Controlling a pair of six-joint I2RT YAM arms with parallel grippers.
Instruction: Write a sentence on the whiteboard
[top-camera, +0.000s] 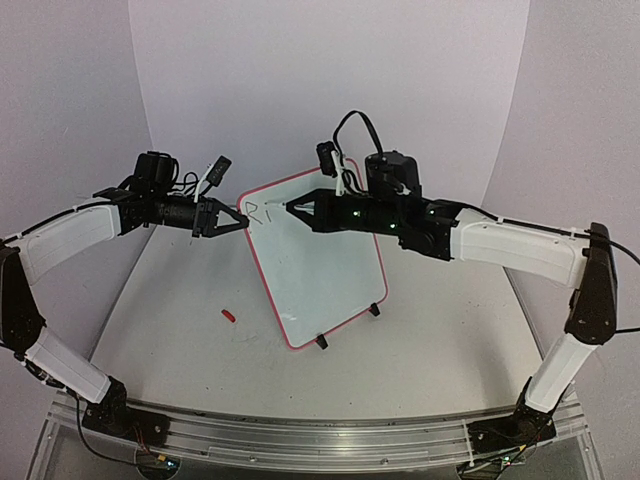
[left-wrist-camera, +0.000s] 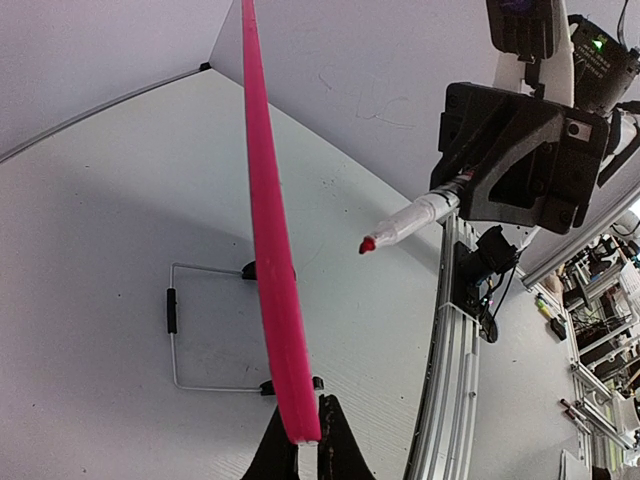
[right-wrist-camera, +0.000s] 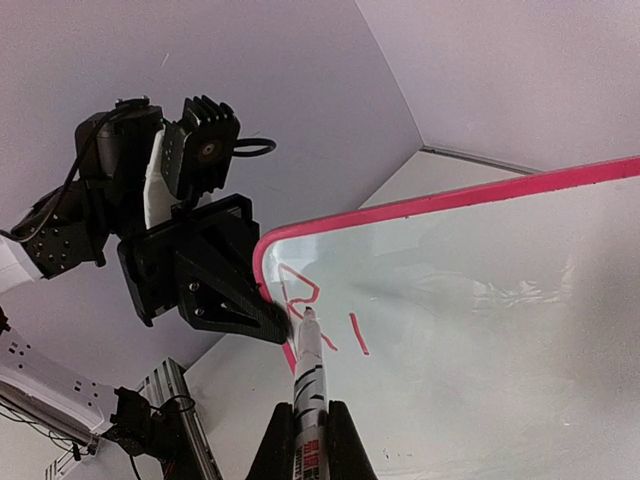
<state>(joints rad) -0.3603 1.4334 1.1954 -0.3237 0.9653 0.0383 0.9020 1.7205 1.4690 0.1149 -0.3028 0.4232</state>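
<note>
Right gripper (top-camera: 300, 207) clamped on marker (right-wrist-camera: 308, 385), tip just off the table-centre whiteboard (top-camera: 320, 270) whose top corner the left gripper (top-camera: 232, 221) pinches; sentence (top-camera: 262, 211) stands at "Ri", so next: touch down, continue rightward.

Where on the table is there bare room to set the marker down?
Bare table left of the whiteboard, apart from the small red cap; a strip between its feet and the rail; and a patch between its right edge and the right arm. Crowded at the board's far left corner, where both sets of jaws meet.
</note>
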